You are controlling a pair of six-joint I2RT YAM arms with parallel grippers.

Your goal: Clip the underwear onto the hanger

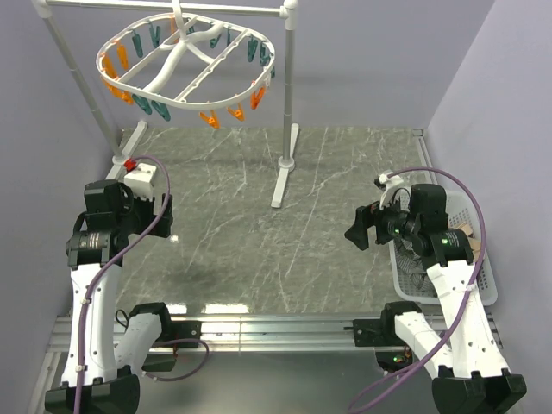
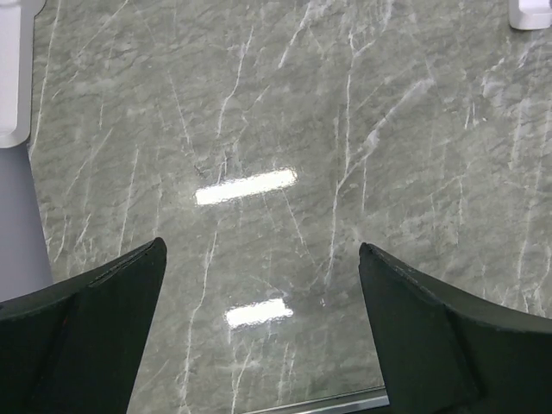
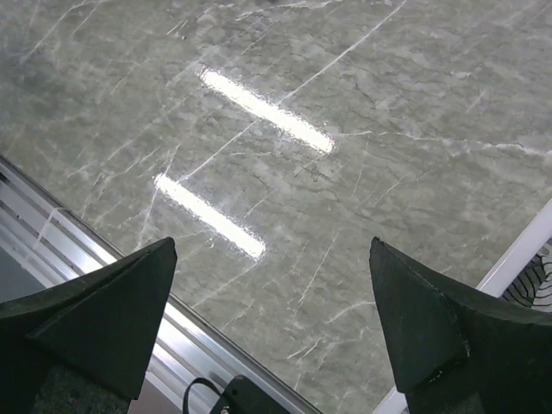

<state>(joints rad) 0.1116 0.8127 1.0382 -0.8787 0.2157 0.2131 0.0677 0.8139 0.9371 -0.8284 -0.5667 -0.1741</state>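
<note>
The hanger, a white oval ring with orange and teal clothespins along its rim, hangs from the rail at the back left. The underwear is not clearly in view; a small tan-brown patch shows in the basket behind my right arm, and I cannot tell what it is. My left gripper hovers open over bare marble at the left. My right gripper is open too, above the table near its front edge, beside the basket. Neither holds anything.
A white pole rail stand carries the hanger; its feet rest on the grey marble table. A white mesh basket sits at the right edge. A metal rail runs along the table's front.
</note>
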